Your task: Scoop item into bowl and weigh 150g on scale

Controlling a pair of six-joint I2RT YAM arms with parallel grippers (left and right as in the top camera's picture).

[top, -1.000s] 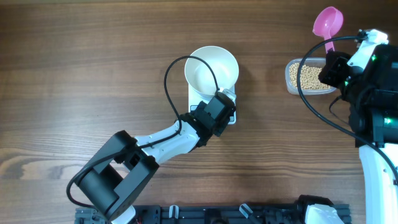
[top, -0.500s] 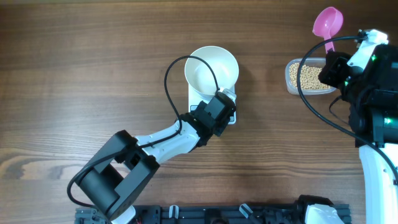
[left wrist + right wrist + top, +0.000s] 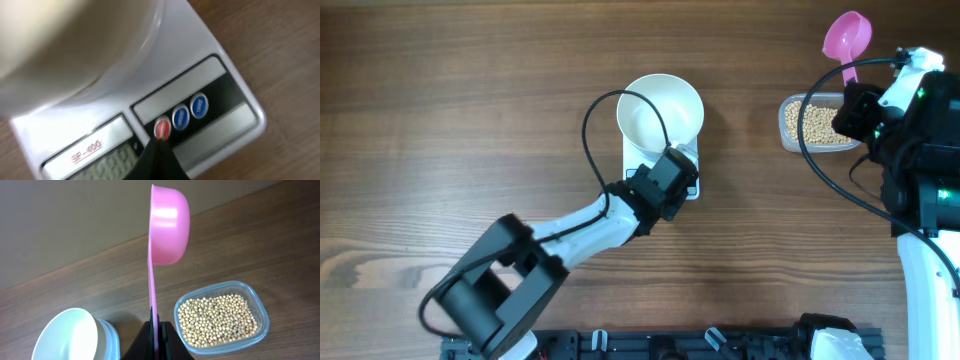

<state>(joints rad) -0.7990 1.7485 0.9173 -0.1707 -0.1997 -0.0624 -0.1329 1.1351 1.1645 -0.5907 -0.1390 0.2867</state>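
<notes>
Left hand (image 3: 159, 146) pinched closed, holding nothing, tip at red button (image 3: 162, 128) of scale (image 3: 200, 47), bottom centre of left wrist frame. Bowl (image 3: 660, 110) sits on scale, overhead centre. Right hand (image 3: 156, 330) clamped on handle of pink scoop (image 3: 169, 225), bottom centre. Beans (image 3: 215, 317) in clear tub (image 3: 262, 322), lower right, on worktop (image 3: 440, 120).

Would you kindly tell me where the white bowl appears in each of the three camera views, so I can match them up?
Overhead: the bowl sits just above centre, on the scale.
Left wrist: the bowl fills the upper left, blurred and close.
Right wrist: the bowl is at bottom left, left of the pink scoop.
Shared landmark: the scale under the bowl.
</notes>
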